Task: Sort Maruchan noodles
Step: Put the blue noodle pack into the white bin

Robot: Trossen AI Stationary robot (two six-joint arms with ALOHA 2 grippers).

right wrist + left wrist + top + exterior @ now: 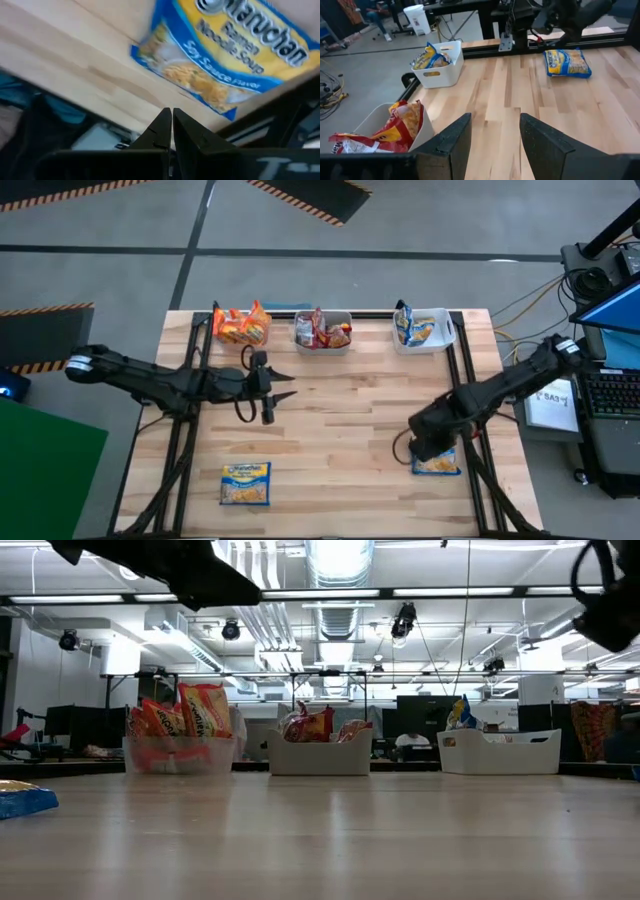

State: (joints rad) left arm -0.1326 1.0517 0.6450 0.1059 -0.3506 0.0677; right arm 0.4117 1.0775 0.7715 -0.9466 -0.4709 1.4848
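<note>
Pale butcher-block wood makes up your table (340, 410), and 2 blue-and-yellow crinkly plastic Maruchan ramen packets lie loose on it. You have 1 loose packet (246, 484) flat near the front edge on the left side, well apart from both arms. The other loose packet (437, 465) lies at the front right, partly under the right arm; your right wrist camera reads "Soy Sauce Flavor" on it (225, 55).

Along the far edge you have 3 bins. The clear plastic bin (240, 328) on the left holds orange packets (185, 715) standing upright. The white bin in the middle (322, 332) holds red packets (310, 725). The white bin on the right (424, 330) holds a blue-and-yellow packet (431, 57).

Your left gripper (278, 395) hovers over bare wood left of the table's middle, in front of the clear bin; its 2 dark fingers (452, 145) stand well apart with nothing between them. Your right gripper (171, 127) sits low over the front right packet, its jaws pressed together tip to tip and grasping nothing, with the packet's edge lying just beyond the tips.
</note>
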